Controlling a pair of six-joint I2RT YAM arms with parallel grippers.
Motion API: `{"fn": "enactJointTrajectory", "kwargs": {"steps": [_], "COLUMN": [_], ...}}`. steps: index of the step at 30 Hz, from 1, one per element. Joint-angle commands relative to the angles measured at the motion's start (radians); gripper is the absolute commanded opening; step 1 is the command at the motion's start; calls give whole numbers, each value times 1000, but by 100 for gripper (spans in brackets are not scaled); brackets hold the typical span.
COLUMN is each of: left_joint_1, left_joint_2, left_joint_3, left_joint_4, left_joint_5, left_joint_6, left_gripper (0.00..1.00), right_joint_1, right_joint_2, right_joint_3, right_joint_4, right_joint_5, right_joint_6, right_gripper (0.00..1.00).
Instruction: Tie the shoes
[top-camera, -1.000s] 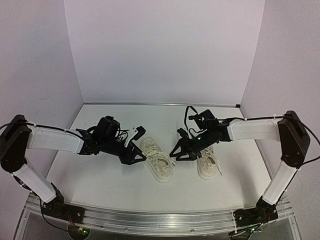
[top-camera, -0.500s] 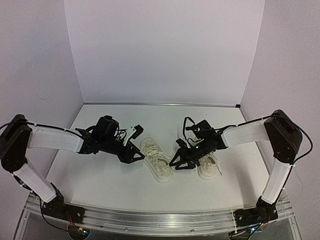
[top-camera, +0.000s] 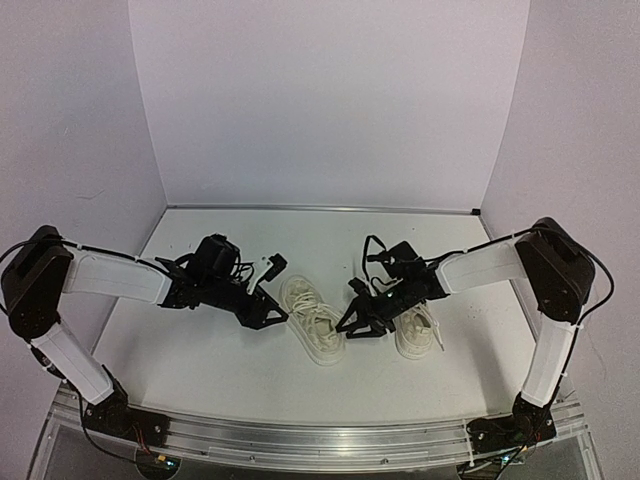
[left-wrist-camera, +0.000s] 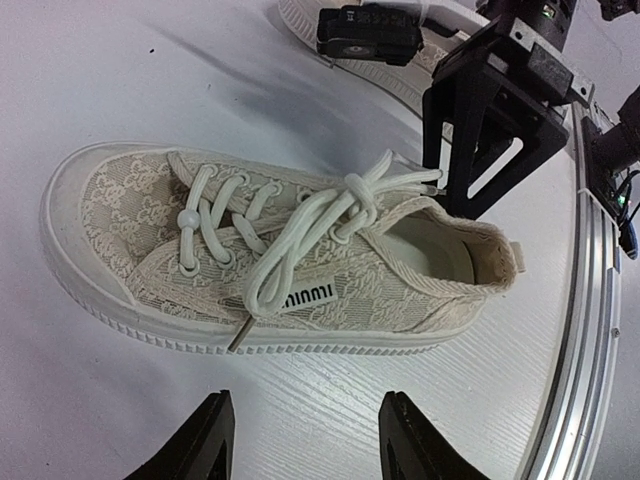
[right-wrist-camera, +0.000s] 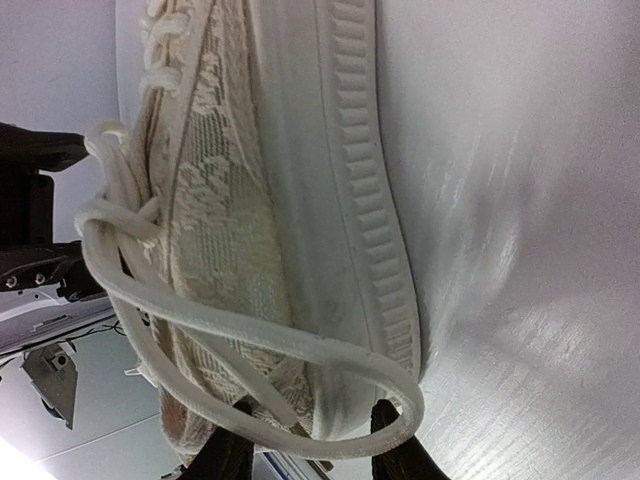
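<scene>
Lace-grabbing stage, looks like. Left shoe (left-wrist-camera: 300, 260) mid-worktop (top-camera: 200, 370), right shoe (top-camera: 416, 330) just beside. Left fingers (left-wrist-camera: 205, 445) spread, empty; right fingers (right-wrist-camera: 398, 452) spread around lace loop (right-wrist-camera: 340, 350). Next: pinch loop, pull gently, no dragging.

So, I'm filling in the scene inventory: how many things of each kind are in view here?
Cream-white lace-fabric low-top sneakers: 2
Black two-finger grippers: 2, left gripper and right gripper
Total: 4
</scene>
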Motion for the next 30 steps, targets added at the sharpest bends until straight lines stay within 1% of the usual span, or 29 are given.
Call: {"fn": "enactJointTrajectory", "kwargs": {"steps": [1, 10, 15, 21, 26, 28, 30], "left_joint_1": [9, 27, 29, 31, 33, 33, 33], "left_joint_2": [17, 50, 102, 164, 212, 228, 246], "left_joint_3": [37, 53, 105, 163, 193, 204, 219], "left_joint_4": [31, 15, -30, -28, -31, -68, -90], "left_joint_5": [12, 53, 70, 70, 74, 82, 95], "left_joint_6": [10, 49, 123, 162, 197, 217, 235], "left_gripper": [52, 48, 44, 44, 48, 48, 46], "right_joint_1": [0, 0, 0, 0, 0, 0, 0], "right_joint_2": [8, 3, -8, -13, -20, -23, -27], "right_joint_3": [50, 57, 42, 37, 40, 40, 40], "right_joint_4": [43, 39, 35, 29, 19, 14, 8], "right_joint_5": [-1, 5, 8, 9, 13, 15, 19], "right_joint_6": [-12, -11, -13, -15, -18, -19, -18], "right_gripper": [36, 19, 11, 1, 0, 0, 0]}}
